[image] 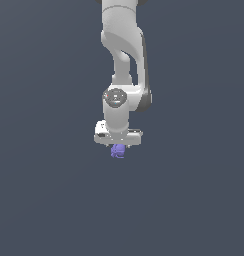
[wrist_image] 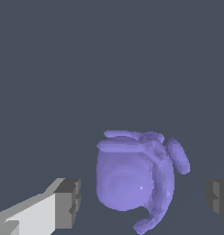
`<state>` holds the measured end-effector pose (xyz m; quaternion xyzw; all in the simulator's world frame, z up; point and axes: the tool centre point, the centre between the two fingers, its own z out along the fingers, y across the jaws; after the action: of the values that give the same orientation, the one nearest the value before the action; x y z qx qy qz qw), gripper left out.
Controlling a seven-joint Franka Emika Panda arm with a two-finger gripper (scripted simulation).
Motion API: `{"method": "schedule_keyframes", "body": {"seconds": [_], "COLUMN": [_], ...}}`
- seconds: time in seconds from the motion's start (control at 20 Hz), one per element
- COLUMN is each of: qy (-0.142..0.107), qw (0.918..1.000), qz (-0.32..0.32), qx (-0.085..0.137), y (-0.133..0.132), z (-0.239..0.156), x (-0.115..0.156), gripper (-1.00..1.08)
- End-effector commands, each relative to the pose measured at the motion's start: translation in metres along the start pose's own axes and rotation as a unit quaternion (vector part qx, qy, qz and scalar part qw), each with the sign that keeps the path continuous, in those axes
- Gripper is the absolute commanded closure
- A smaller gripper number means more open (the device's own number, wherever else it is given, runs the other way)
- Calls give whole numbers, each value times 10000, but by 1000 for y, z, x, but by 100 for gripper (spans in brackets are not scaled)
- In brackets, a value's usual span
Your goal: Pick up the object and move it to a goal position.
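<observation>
The object (wrist_image: 132,179) is a small purple-violet lumpy item with thin strap-like loops on one side. In the wrist view it sits between my two dark finger pads (wrist_image: 70,202), with a visible gap on each side. My gripper (wrist_image: 142,202) is open around it and not touching it. In the exterior view the object (image: 118,151) shows just below the white gripper (image: 118,146), which points straight down over it. The fingers themselves are hard to make out in that view.
A plain dark grey-blue surface (image: 44,200) fills both views. The white arm (image: 121,60) rises from the gripper toward the top of the exterior view. No other objects or goal marker show.
</observation>
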<state>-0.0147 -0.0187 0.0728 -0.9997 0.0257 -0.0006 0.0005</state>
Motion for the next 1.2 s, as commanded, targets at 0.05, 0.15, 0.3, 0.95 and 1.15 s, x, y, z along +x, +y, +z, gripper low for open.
{"method": "schedule_keyframes", "body": {"seconds": [0.05, 0.15, 0.3, 0.95, 1.15], "qy": [-6, -5, -5, 0, 0], "qw": [10000, 10000, 10000, 10000, 10000], "qz": [2, 4, 4, 3, 3], "qx": [-2, -5, -5, -4, -4], "y": [0, 1, 1, 1, -6], "z": [18, 25, 31, 31, 28], "x": [-1, -1, -1, 0, 0], "gripper": [-92, -92, -92, 108, 108]}}
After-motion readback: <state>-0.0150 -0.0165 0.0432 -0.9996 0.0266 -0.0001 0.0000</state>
